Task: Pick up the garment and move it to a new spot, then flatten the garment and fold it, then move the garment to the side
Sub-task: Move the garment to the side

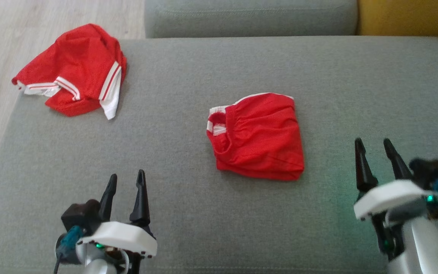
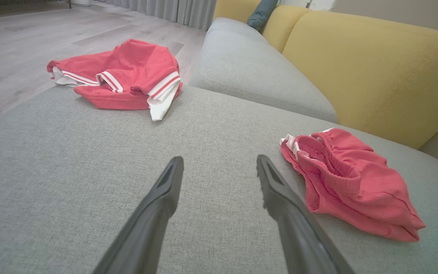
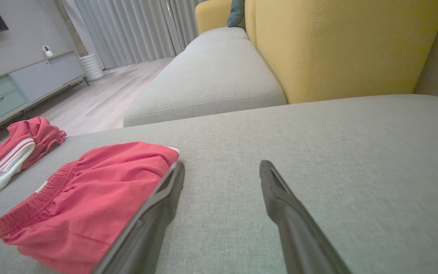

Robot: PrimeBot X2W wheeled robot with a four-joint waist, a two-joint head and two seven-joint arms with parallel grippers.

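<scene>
Beneath both grippers, a broad grey seat cushion (image 1: pixel 203 68) (image 2: pixel 70 171) (image 3: pixel 356 152), reaching well ahead of the fingertips and out to either side.

Beyond it, ahead and to the right of the right gripper (image 1: pixel 373 141) (image 3: pixel 222 164), a yellow backrest (image 2: pixel 375 68) (image 3: pixel 337 45). Straight ahead of both tools, past the far edge of the seat, a second grey cushion (image 1: pixel 249 15) (image 2: pixel 249 68) (image 3: pixel 211 76). Far ahead and left of the left gripper (image 1: pixel 127 176) (image 2: pixel 219 160), pale wood floor (image 1: pixel 13 30).

At the seat's far left corner, well ahead of the left gripper and to its left: a crumpled red garment (image 1: pixel 74 68) (image 2: pixel 124 76) (image 3: pixel 17 144) with white stripes and white trim, bunched up, one edge at the cushion's rim.

Between the two grippers and a little ahead of them: the folded red garment (image 1: pixel 259 137) (image 2: pixel 348 182) (image 3: pixel 89 190), lying flat as a compact, roughly square packet, gathered waistband toward the left gripper's side. Ahead and right of the left gripper, near its right finger. Left of the right gripper, just beside its left finger. Apart from both in the head view.

Left gripper: fingers spread wide, nothing between them, poised above bare cushion. Right gripper: likewise spread wide and holding nothing, bare grey fabric showing between its fingers.
</scene>
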